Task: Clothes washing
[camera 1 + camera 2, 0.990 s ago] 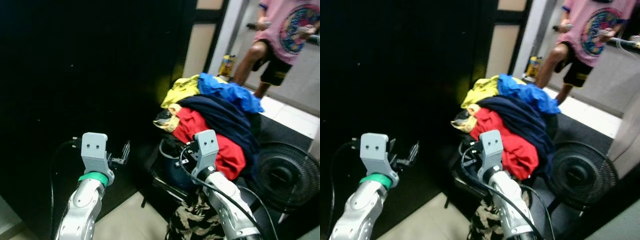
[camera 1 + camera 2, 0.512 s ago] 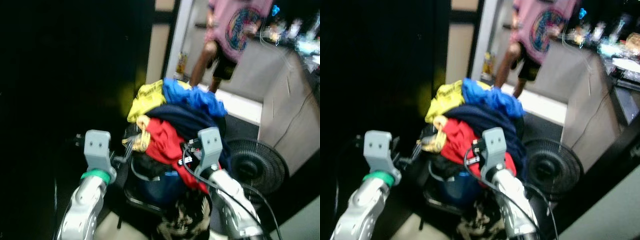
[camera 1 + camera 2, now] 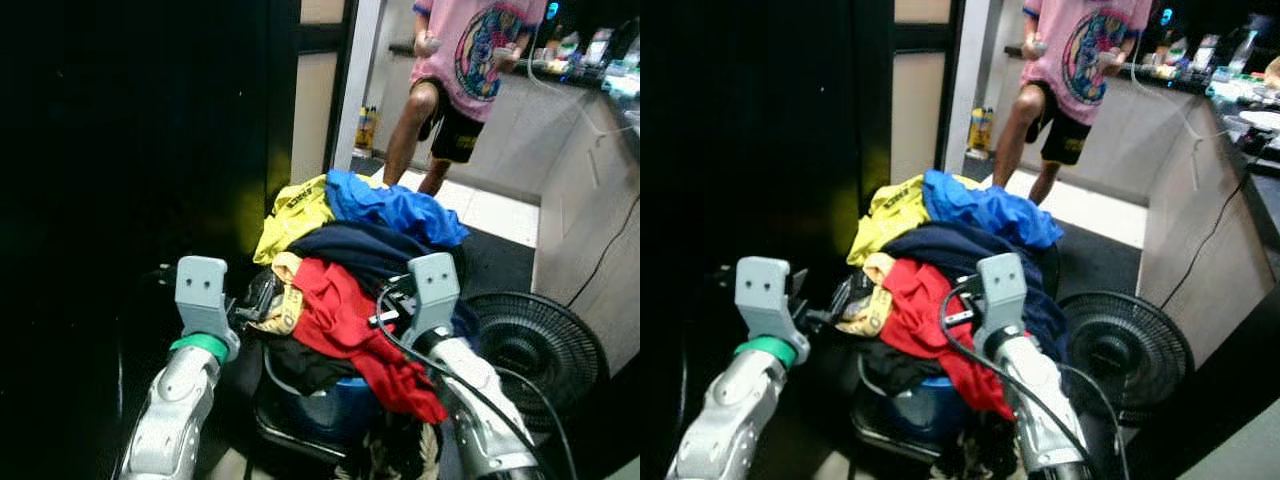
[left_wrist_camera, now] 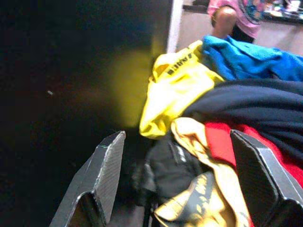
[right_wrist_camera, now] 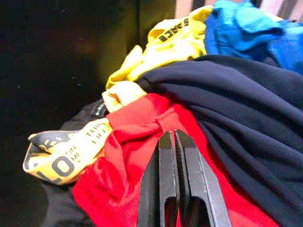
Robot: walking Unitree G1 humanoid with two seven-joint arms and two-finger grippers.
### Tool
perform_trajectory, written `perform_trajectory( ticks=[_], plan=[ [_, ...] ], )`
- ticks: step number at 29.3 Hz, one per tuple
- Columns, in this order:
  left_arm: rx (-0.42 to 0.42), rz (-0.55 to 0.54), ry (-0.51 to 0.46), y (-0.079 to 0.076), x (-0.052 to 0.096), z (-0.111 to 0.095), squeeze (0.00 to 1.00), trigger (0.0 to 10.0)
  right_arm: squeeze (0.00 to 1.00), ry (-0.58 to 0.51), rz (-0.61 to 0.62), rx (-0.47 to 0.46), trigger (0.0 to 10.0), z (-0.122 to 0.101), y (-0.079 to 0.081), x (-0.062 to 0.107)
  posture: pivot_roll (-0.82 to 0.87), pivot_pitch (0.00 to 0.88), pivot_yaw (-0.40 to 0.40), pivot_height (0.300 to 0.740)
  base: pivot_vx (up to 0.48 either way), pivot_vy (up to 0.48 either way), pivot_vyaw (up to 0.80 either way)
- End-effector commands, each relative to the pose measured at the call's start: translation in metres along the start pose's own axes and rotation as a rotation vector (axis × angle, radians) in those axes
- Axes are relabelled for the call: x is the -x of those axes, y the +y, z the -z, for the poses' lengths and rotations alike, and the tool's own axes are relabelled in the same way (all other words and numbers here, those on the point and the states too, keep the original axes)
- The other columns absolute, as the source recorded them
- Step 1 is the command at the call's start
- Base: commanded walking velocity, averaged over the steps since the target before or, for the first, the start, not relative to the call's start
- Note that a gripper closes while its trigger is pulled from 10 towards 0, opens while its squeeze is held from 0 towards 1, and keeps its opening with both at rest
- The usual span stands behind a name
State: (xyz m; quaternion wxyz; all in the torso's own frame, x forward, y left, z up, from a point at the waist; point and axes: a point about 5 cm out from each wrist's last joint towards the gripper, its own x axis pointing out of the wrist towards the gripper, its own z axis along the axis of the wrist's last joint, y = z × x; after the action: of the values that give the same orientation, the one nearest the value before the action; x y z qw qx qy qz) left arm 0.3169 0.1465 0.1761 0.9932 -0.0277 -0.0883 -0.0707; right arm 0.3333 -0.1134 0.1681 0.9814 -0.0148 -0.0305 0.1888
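A heap of clothes fills a blue basket (image 3: 325,412): a yellow shirt (image 3: 295,212), a blue one (image 3: 395,208), a navy one (image 3: 365,250), a red one (image 3: 345,315) and dark pieces below. My left gripper (image 4: 177,136) is open, its fingers (image 4: 102,172) spread wide, at the heap's left edge facing the yellow shirt (image 4: 173,90) and a black garment (image 4: 173,165). My right gripper (image 5: 173,135) is shut with its tips just over the red shirt (image 5: 137,142). The navy shirt (image 5: 236,109) lies beside the right gripper.
A dark wall or door (image 3: 120,150) stands close on the left. A black floor fan (image 3: 540,345) sits right of the basket, beside a grey counter (image 3: 590,210). A person in a pink shirt (image 3: 480,50) stands in the doorway behind. A bottle (image 3: 365,125) stands by the doorframe.
The camera has swung and steadied, so the heap now sits between both arms. My left gripper has come up to the heap's left edge. The right gripper stays over the red shirt.
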Motion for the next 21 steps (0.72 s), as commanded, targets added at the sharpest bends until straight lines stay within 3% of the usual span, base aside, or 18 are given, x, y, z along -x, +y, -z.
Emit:
perform_trajectory(
  ticks=[1, 19, 21],
  plan=[
    [0.009, 0.018, 0.015, -0.0042, -0.0013, 0.0048, 0.0, 10.0, 0.0, 0.011, 0.024, 0.004, 10.0, 0.0003, -0.0065, 0.0024, -0.03, 0.007, -0.003, 0.74, 0.379, 0.0, 0.0],
    [0.004, 0.016, 0.011, -0.0013, -0.0037, 0.0032, 0.0, 10.0, 0.0, 0.013, 0.032, -0.01, 10.0, 0.0, -0.005, 0.0019, -0.02, 0.012, -0.008, 0.74, 0.377, 0.0, -0.04],
    [0.004, 0.016, 0.011, -0.0013, -0.0037, 0.0032, 0.0, 10.0, 0.0, 0.023, 0.024, -0.014, 10.0, 0.0011, -0.0039, 0.0018, -0.02, 0.012, -0.008, 0.74, 0.375, 0.0, -0.8]
  ],
)
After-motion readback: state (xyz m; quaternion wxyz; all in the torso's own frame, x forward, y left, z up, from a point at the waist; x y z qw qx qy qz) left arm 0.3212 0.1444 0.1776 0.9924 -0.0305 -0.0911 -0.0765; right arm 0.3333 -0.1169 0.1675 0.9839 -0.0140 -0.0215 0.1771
